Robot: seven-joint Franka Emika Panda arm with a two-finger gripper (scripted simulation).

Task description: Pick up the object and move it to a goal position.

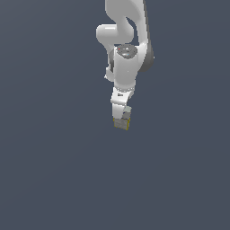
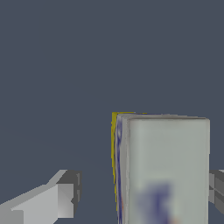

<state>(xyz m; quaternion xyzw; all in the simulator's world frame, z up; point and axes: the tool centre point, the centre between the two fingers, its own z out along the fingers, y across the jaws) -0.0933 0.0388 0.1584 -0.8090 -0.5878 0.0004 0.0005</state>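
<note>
The object [image 2: 164,170] is found between the fingers of the gripper [image 1: 122,117], not centred: in the wrist view it stands close against one finger [image 2: 217,188], where contact cannot be confirmed, while a clear gap is left between its yellow-edged side and the other finger [image 2: 61,199]. The jaws are thus seen spread wider than the box and not yet pressed onto it from both sides. In the exterior view the box [image 1: 121,123] is seen at the very tip of the claw, directly below the downward-pointing arm [image 1: 123,67], on the plain dark ground [image 1: 54,179] about the middle of the scene; whether it rests on that ground or is lifted cannot be told. Its long axis appears to run along the line of the fingers, so it is judged that a closing of the jaws across its narrow width is what the coming move turns on. The box is shown as a small grey rectangular block with yellow edges, a paler panel facing the wrist camera, and a blurred bluish mark on that panel.
</note>
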